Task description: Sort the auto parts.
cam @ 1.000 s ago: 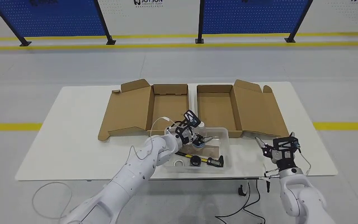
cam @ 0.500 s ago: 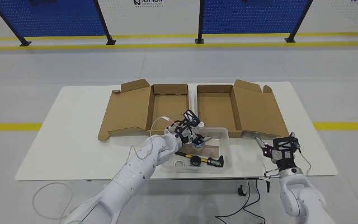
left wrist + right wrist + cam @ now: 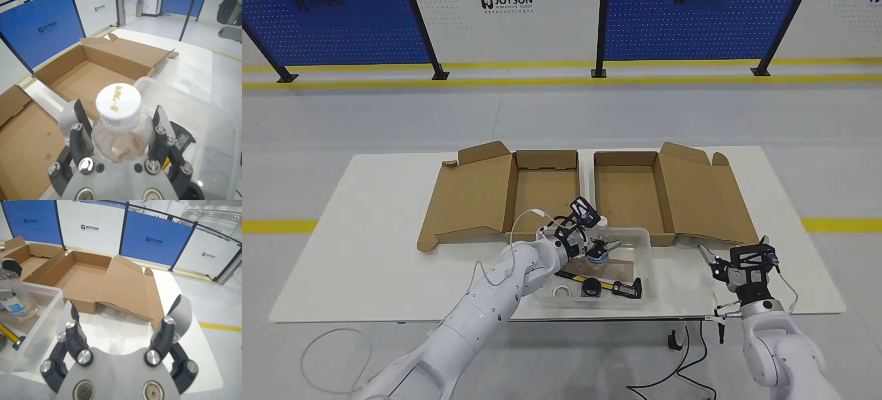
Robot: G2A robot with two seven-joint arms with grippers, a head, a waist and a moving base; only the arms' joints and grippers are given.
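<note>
Left gripper (image 3: pixel 118 109) was closing around a clear plastic bottle (image 3: pixel 121 136), with one finger on each side just below the white cap (image 3: pixel 118 102). The bottle stood roughly upright inside the clear plastic bin (image 3: pixel 37 289), at the far end nearest the cardboard boxes. Couldn't tell whether its base touched the bin floor. It had a label around the lower body and looked to have clear liquid in it.

A digital caliper (image 3: pixel 182 141) also lay flat on the bin floor, just beside the bottle on the near side. A black round part (image 3: pixel 591 288) sat next to it towards the front edge.

Right gripper (image 3: pixel 126 301) had its fingers spread wide with nothing between them. It hung over the front right area of the table (image 3: pixel 372 230), well apart from the bin and to its right.

Two open cardboard boxes sat side by side behind the bin with their flaps folded out. The left box (image 3: pixel 545 200) and the right box (image 3: pixel 627 200) showed bare cardboard floors. The bin's far wall was just beside the right box's front wall.
</note>
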